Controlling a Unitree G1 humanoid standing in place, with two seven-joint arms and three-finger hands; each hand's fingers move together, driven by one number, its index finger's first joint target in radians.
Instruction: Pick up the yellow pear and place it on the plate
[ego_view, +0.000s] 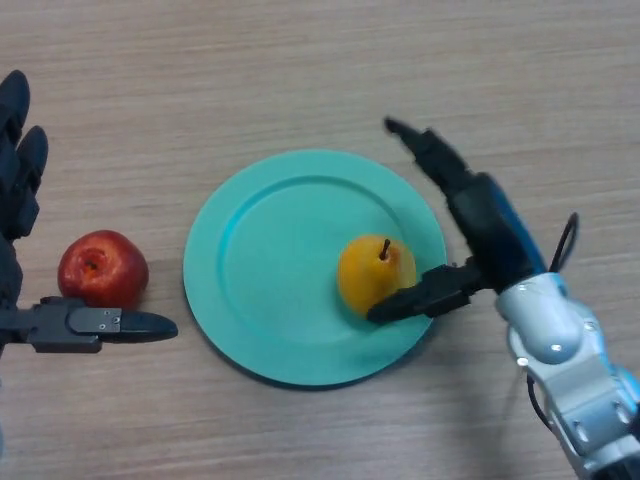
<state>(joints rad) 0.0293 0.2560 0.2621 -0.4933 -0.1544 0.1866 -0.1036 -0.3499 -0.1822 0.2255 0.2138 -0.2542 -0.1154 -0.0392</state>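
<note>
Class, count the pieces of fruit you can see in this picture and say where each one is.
2. The yellow pear sits on the teal plate, right of its centre. The red apple lies on the table, left of the plate. Nothing seems hidden.

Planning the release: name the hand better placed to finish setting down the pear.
Right. The right hand is open beside the yellow pear on the plate; the left hand is off by the apple.

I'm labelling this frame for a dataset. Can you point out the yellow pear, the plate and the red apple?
yellow pear (368, 275): head view, on its yellow body below the stem.
plate (270, 250): head view, on its bare teal floor left of the pear.
red apple (102, 268): head view, on its red top.
</note>
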